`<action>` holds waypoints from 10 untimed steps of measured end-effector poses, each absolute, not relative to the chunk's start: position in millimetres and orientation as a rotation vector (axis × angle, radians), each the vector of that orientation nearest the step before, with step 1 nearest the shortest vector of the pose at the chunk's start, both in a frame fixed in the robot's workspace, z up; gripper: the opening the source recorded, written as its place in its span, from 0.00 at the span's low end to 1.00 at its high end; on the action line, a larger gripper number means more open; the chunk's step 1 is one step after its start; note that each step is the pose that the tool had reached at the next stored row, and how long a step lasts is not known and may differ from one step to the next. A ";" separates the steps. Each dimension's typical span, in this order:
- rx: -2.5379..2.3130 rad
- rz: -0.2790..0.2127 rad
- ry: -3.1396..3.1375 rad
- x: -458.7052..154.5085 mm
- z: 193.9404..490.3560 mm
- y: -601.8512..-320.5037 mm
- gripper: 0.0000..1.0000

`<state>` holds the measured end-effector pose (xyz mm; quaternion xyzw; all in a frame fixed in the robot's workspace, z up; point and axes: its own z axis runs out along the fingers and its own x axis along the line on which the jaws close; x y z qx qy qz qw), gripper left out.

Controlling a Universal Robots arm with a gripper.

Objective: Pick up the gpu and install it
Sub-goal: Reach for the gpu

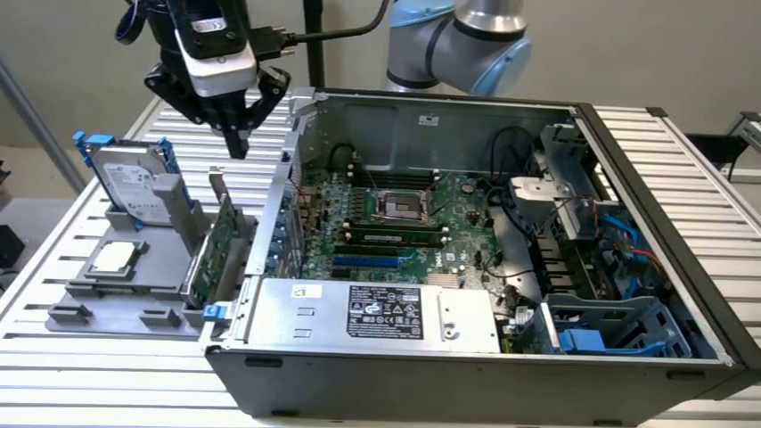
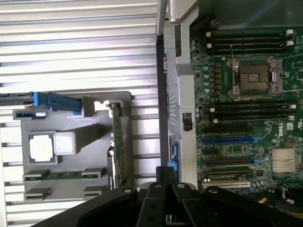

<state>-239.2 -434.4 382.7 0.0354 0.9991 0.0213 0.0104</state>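
We see the black two-fingered pincer (image 1: 238,147) hanging in the air beside the grey plastic parts holder (image 1: 155,294), its fingers pressed together and gripping nothing. Lower down to its left, and clear of it, is the gpu (image 1: 221,239), a thin flat card with a green circuit-board face. It stands on its long edge in a slot of the holder, its silver metal bracket sticking up at the end nearest the pincer. From the wrist view we look down past the closed pincer (image 2: 169,189) at the card's narrow green edge (image 2: 117,146), which runs alongside the outer wall of the open black computer case (image 1: 476,379). The green motherboard (image 1: 393,214) lies bare inside that case. On the holder, to the exterior view's left of the card, we spot the silver hard drive with blue rails (image 1: 131,183) propped upright and the small square silver chip (image 1: 113,257) lying flat. Everything sits on the slatted aluminium counter (image 1: 71,357).
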 end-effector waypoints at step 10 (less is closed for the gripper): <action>0.110 0.055 3.118 -284.4 375.0 -436.4 0.11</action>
